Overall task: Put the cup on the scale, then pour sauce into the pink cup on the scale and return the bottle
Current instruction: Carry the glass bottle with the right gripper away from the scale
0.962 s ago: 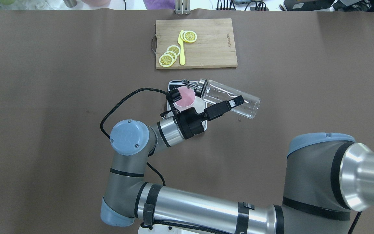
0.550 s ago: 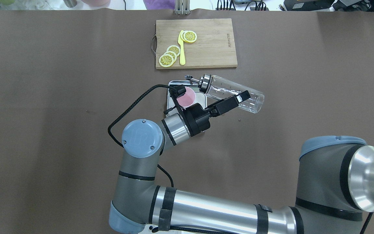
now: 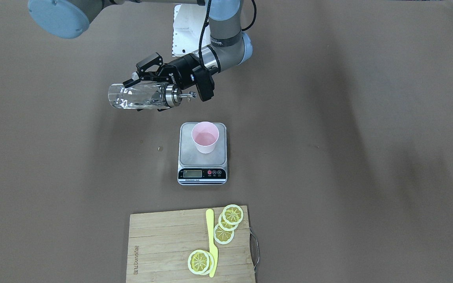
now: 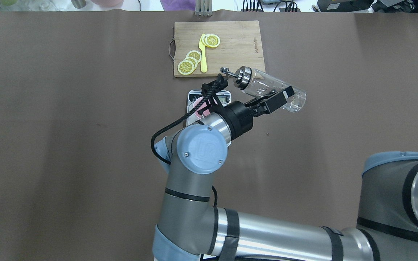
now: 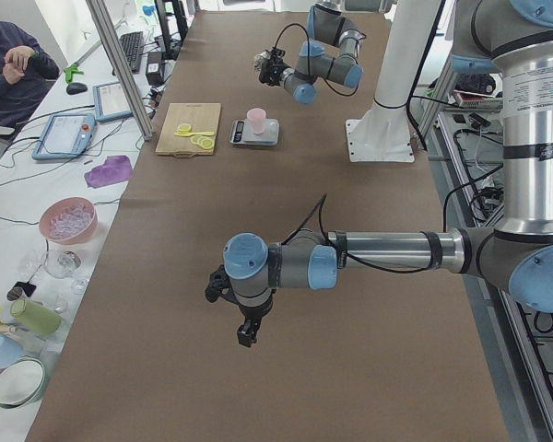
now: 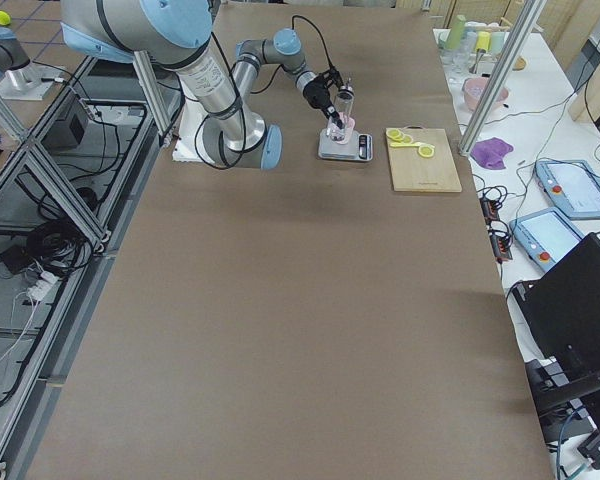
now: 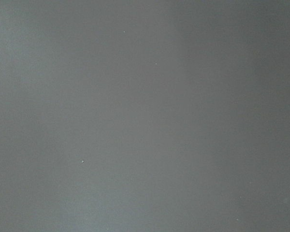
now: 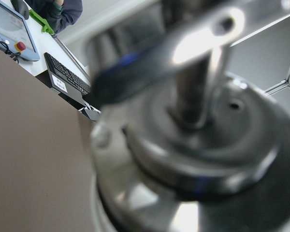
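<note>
The pale pink cup (image 3: 205, 136) stands upright on the steel-grey scale (image 3: 202, 173). In the overhead view my arm hides most of the cup (image 4: 197, 108) and the scale (image 4: 194, 97). My right gripper (image 3: 138, 84) is shut on the clear glass bottle (image 3: 140, 96), held nearly level in the air. It is on the robot's side of the scale, and its metal spout points toward the scale from above. In the overhead view the bottle (image 4: 258, 85) lies to the right of the scale. The right wrist view shows its cap (image 8: 198, 145) blurred. My left gripper (image 5: 246, 333) hangs far away; I cannot tell its state.
A wooden cutting board (image 3: 163, 243) with lemon slices and a yellow knife (image 3: 210, 239) lies beyond the scale, on the operators' side. Bowls and cups (image 5: 67, 221) stand on the side table, where an operator (image 5: 9, 64) sits. The left wrist view shows only brown table.
My right gripper has lifted the bottle up and away from the cup. In the overhead view the spout has moved from over the cup to beyond the scale.
</note>
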Controlling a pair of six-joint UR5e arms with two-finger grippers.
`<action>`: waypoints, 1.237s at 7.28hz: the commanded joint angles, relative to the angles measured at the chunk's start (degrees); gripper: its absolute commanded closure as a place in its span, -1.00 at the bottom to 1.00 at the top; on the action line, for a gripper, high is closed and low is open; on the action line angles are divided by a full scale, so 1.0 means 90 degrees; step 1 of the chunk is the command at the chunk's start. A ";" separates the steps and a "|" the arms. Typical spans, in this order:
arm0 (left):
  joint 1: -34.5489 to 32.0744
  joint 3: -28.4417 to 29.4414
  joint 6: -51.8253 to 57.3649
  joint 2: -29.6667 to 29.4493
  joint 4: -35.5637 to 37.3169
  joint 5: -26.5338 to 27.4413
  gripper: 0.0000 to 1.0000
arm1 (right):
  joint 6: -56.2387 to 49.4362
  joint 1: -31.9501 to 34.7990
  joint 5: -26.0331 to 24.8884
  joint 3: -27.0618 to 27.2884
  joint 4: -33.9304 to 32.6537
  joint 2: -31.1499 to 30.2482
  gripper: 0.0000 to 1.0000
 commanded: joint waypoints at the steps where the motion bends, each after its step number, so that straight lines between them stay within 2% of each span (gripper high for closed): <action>1: -0.0016 0.0007 0.0000 0.0017 -0.0111 0.0000 -0.96 | -0.0828 0.0118 -0.0297 0.2004 0.0501 -0.1028 1.00; 2: -0.0016 0.0007 0.0000 0.0027 -0.0121 0.0000 -0.96 | -0.1219 0.0167 -0.0308 0.2835 0.1104 -0.1613 1.00; 3: -0.0016 -0.0002 0.0000 0.0095 -0.0179 0.0000 -0.96 | -0.1648 0.0245 -0.0308 0.3423 0.1806 -0.2073 1.00; 4: -0.0016 0.0007 0.0000 0.0134 -0.0296 0.0000 -0.96 | -0.2126 0.0362 -0.0298 0.3748 0.2548 -0.2407 1.00; 6: -0.0016 0.0007 0.0000 0.0164 -0.0307 0.0000 -0.96 | -0.2918 0.0713 -0.0221 0.3926 0.4371 -0.3051 1.00; 9: -0.0016 -0.0002 0.0000 0.0164 -0.0316 0.0000 -0.96 | -0.3819 0.1113 0.0207 0.3898 0.7837 -0.4534 1.00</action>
